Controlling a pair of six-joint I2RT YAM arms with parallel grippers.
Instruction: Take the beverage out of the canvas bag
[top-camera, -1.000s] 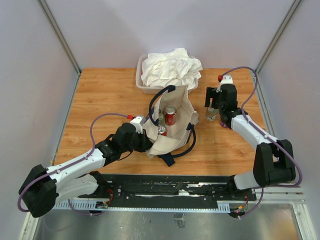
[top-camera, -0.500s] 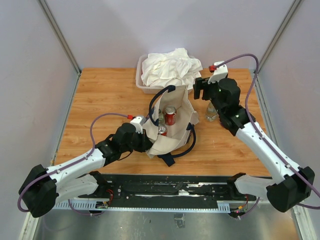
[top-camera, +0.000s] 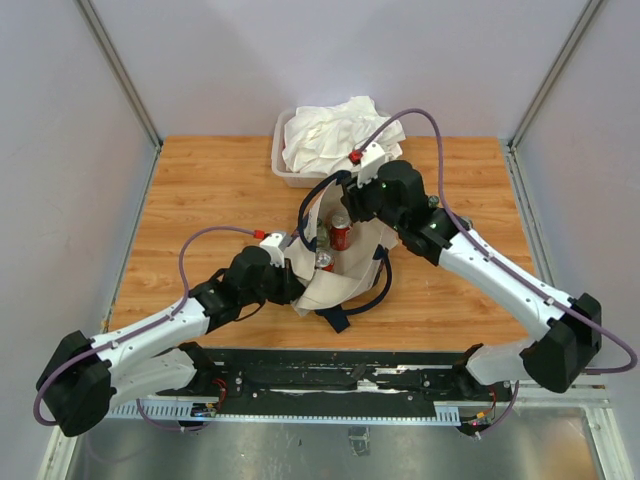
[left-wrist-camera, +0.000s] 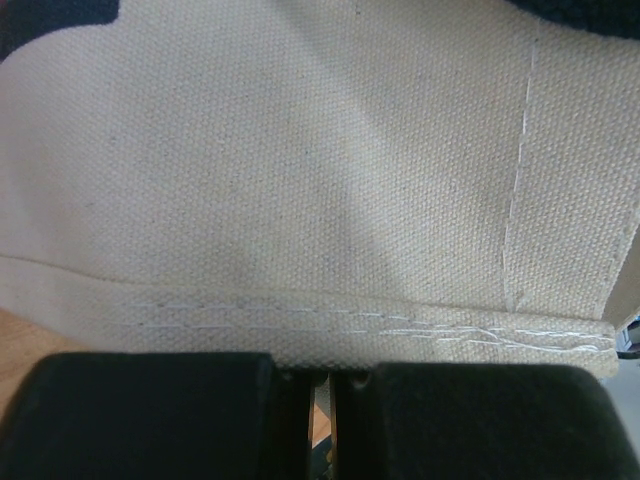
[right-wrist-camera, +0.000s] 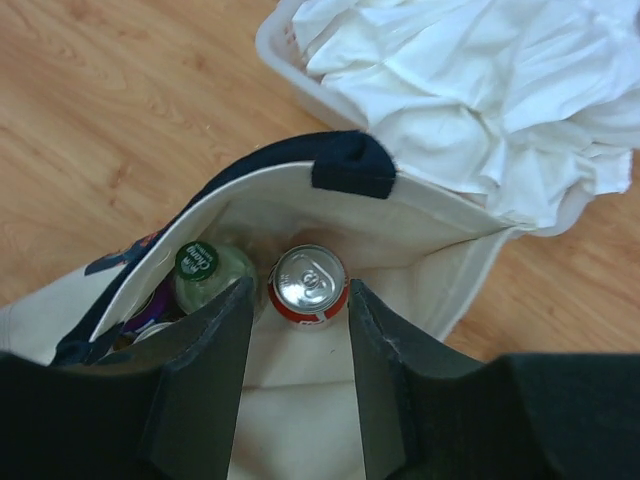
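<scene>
So the canvas bag (top-camera: 345, 272) sits mid-desk (top-camera: 200, 190), mouth open and facing up, just in front of the plastic tub (top-camera: 279, 160) that's stuffed with white cloth (top-camera: 335, 135). The drink is in the bag: a red can (right-wrist-camera: 309, 283) standing upright with its silver top showing, right beside a green-capped bottle (right-wrist-camera: 197, 262). From the top view there's a second can top (top-camera: 325, 261) a bit nearer the arms.

The left end effector (left-wrist-camera: 325, 400) is pinched tight on the bag's stitched hem at its left edge; the wrist cam is basically all canvas.

The right end effector (right-wrist-camera: 298, 295) hangs over the bag's mouth with its fingers spread apart, and the red can lines up between them. Can't tell if they touch it. One navy strap (right-wrist-camera: 350, 162) loops over the far rim.
</scene>
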